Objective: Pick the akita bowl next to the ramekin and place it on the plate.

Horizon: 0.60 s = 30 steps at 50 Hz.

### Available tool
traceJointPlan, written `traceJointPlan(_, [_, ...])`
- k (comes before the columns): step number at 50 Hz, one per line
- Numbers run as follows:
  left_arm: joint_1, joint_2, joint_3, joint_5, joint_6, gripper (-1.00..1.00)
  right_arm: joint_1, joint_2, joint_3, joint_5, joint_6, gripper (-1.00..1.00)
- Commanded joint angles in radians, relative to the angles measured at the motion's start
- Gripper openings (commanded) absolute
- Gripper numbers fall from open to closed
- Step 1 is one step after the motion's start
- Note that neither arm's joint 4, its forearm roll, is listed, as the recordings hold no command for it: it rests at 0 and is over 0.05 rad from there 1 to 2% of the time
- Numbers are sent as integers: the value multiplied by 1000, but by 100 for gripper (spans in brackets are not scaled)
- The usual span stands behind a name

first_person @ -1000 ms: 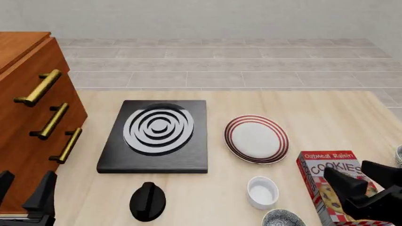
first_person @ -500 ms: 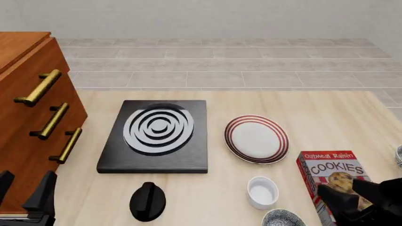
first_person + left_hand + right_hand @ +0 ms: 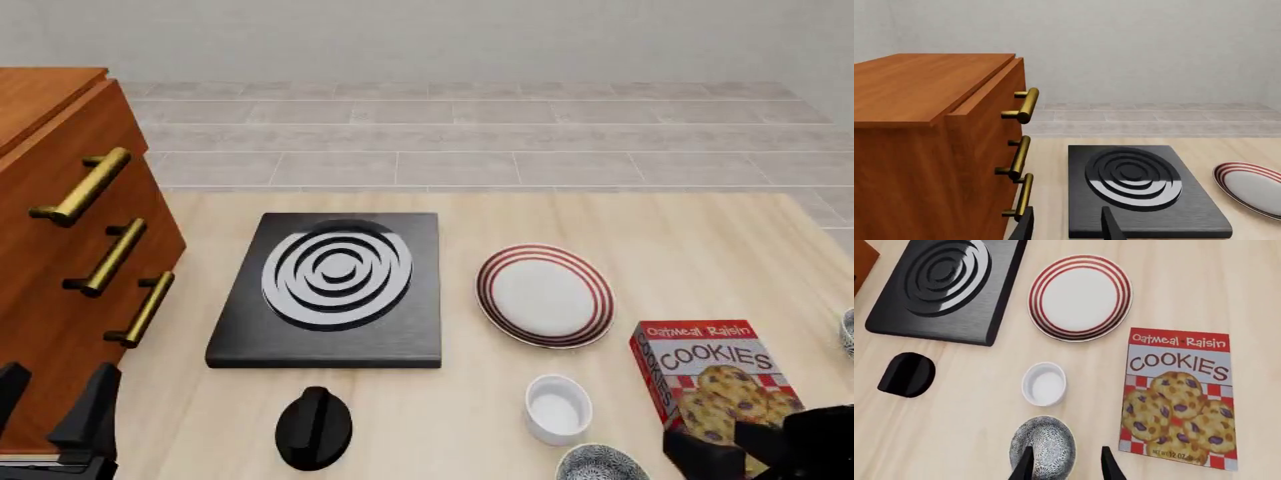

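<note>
Right now my right gripper (image 3: 1064, 465) hangs above the near right part of the table (image 3: 667, 230), its two dark fingertips (image 3: 1026, 465) spread apart with nothing between them. One tip sits over the akita bowl (image 3: 1043, 445), the other over bare wood between the bowl and the cookie box (image 3: 1179, 397). Whether a tip touches the bowl, I cannot tell. The bowl stands upright at the near edge, just beside the ramekin (image 3: 1045, 384), which is a little farther out. Beyond the ramekin lies the plate (image 3: 1080, 297). To the plate's left I see the black burner slab (image 3: 332, 287) and, nearer, a black knob (image 3: 314, 427). My left gripper (image 3: 1066, 226) waits at the near left beside the wooden drawer cabinet (image 3: 934, 145), fingers parted and holding nothing.
</note>
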Motion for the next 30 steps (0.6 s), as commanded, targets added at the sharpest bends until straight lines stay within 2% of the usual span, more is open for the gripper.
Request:
traceJointPlan(1, [0, 0, 0, 0, 0, 100, 22, 12, 40, -3, 24, 100])
traceJointPlan(30, [0, 0, 0, 0, 0, 100, 44, 19, 118, -34, 69, 100])
